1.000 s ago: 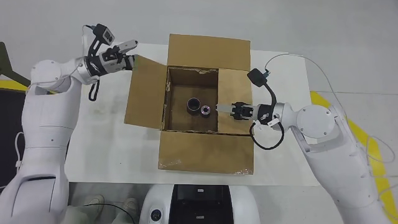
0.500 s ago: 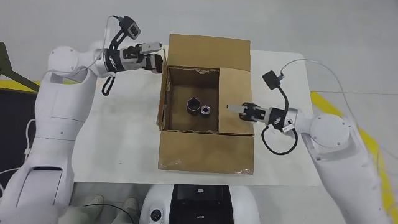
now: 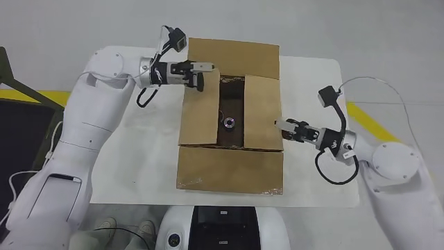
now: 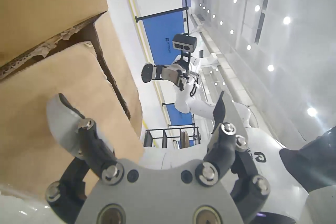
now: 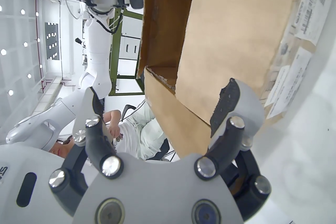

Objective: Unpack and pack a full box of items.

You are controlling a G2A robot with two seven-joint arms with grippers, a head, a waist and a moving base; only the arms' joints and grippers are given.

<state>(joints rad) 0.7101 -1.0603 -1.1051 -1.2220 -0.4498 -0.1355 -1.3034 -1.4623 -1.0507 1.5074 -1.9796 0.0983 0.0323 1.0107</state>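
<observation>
A brown cardboard box (image 3: 229,173) stands in the middle of the table. Its left flap (image 3: 200,114) and right flap (image 3: 262,111) are folded inward, with a dark gap between them. In that gap lies a small metal ring-shaped part (image 3: 229,120). My left gripper (image 3: 201,68) is open at the far left corner of the box, one finger (image 4: 65,114) against the left flap (image 4: 52,93). My right gripper (image 3: 283,125) is open just outside the box's right edge, facing the right flap (image 5: 231,25), with nothing between its fingers (image 5: 231,101).
The far flap (image 3: 232,55) and near flap (image 3: 229,180) lie spread outward. The box sits on a white table (image 3: 132,160) with bare room on both sides. A thin cable (image 3: 378,87) loops near the right arm.
The left arm swung the left flap from lying flat outward to folded over the box, hiding the larger dark part. The right gripper drew back rightward off the right flap.
</observation>
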